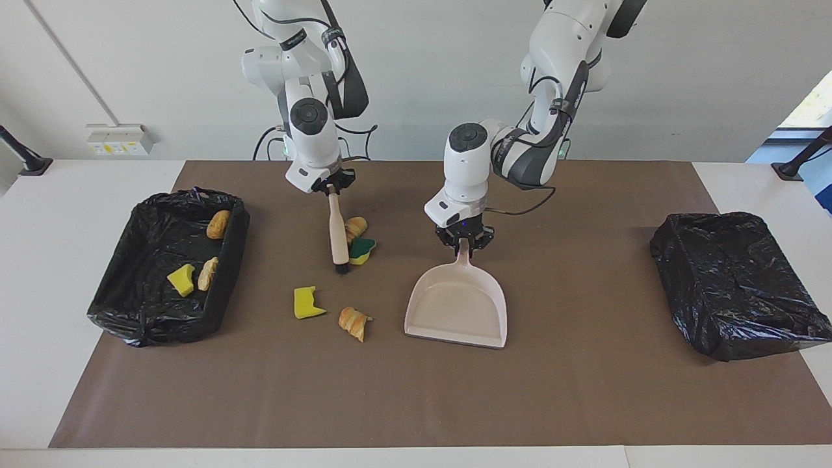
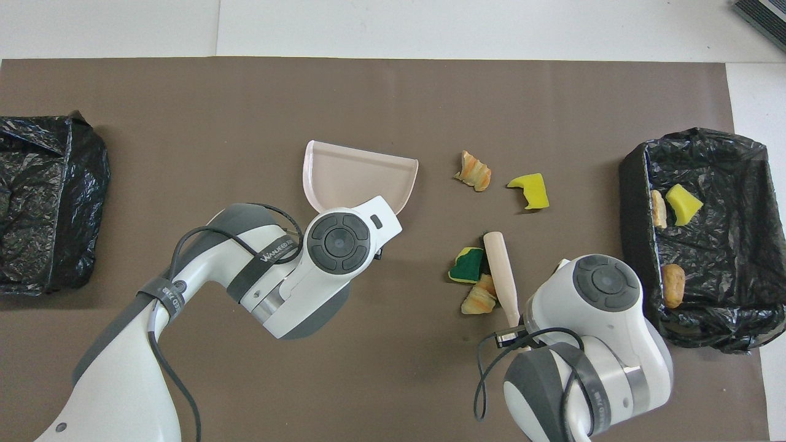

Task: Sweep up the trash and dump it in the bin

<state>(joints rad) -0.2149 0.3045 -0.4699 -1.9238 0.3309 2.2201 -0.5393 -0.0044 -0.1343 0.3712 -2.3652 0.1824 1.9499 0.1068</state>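
two trash scraps (image 1: 356,238) lie just below the right claw (image 1: 331,188).

Flat brown rectangular mat (image 1: 585,390) covers most of the white tabletop (image 1: 39,273). Crumpled black plastic bag-covered box (image 1: 734,286) sits at the mat's edge toward the left arm's end, partly off the mat. White wall-mounted socket box (image 1: 120,138) is above the mat's corner at the right arm's end. A black clamp mount (image 1: 23,159) stands off that same corner, a second black clamp mount (image 1: 796,162) off the corner at the left arm's end.
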